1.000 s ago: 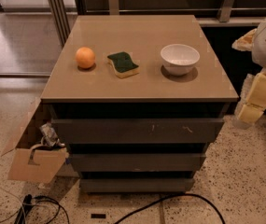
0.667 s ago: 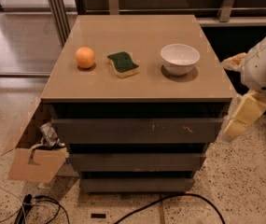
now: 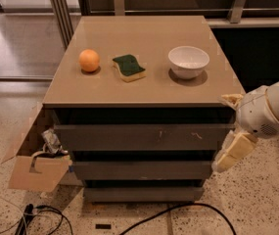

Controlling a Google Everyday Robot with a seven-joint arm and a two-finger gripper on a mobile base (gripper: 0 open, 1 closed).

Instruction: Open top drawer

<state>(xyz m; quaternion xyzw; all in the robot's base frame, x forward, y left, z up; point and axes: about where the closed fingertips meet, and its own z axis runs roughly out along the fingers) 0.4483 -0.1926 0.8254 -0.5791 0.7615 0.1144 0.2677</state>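
Hovering at the right end of the cabinet, the gripper [image 3: 225,131] has its pale jaws spread wide and holds nothing, just beside the right edge of the top drawer [image 3: 139,137]. That drawer, the uppermost front under the tabletop [image 3: 144,93], sits flush and closed. Judged from this, no pull has begun: contact and the whole opening stroke remain.

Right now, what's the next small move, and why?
Probably shift the hand in toward the cabinet and a little down, to the right edge of the top drawer. The hand hangs off the cabinet's right side, slightly above that drawer, touching nothing; the drawer looks shut and has no handle.
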